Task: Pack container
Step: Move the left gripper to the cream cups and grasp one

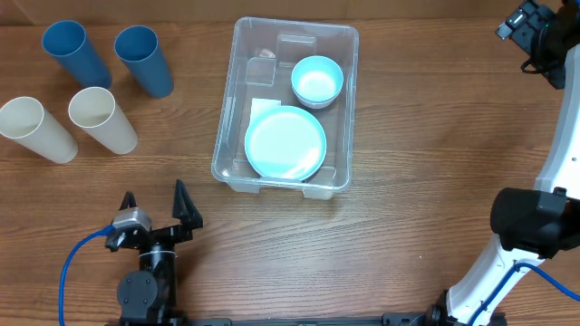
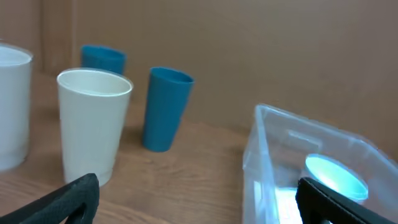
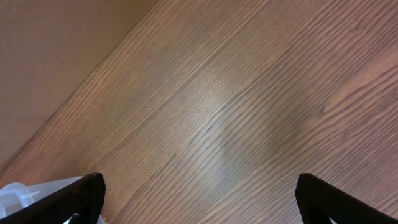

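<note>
The container (image 1: pixel 227 118) sits mid-surface, holding a plate (image 1: pixel 285 143) and a bowl (image 1: pixel 316 80). Left gripper (image 1: pixel 154 192) and right gripper (image 1: pixel 527 27) both have jaws spread and empty. The left should probably approach the cream cup (image 1: pixel 101 118) at its 11 o'clock, staying level and straddling it squarely.

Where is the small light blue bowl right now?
In the overhead view, the bowl sits inside the container, toward its far right, just beyond the plate.
</note>
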